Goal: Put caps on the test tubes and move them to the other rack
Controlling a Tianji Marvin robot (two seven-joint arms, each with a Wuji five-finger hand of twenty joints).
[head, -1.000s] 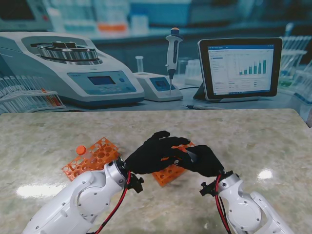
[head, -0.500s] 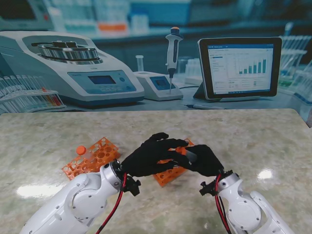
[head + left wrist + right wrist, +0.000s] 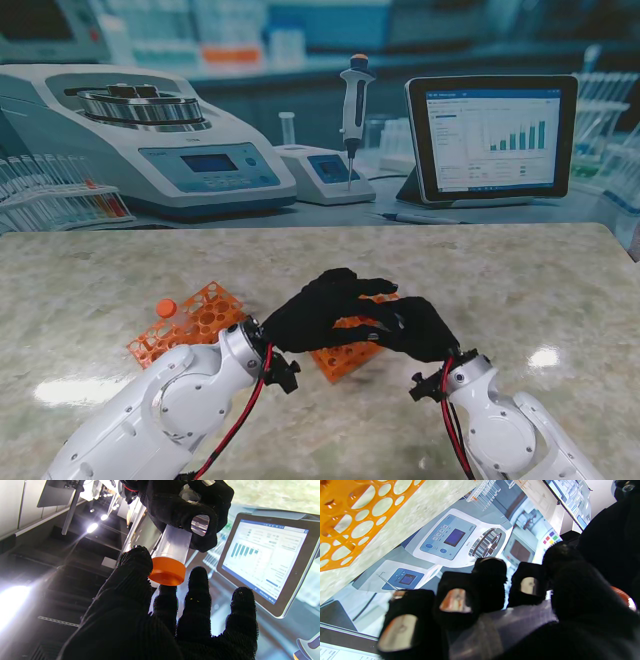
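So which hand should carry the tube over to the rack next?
Probably the right hand: its fingers already wrap the tube body. The left hand is open around the orange cap, not gripping it.

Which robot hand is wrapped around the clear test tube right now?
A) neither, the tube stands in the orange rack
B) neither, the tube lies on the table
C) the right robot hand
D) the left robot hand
C: in the left wrist view the right robot hand grips the test tube, while the left robot hand is open around the orange cap on its end.
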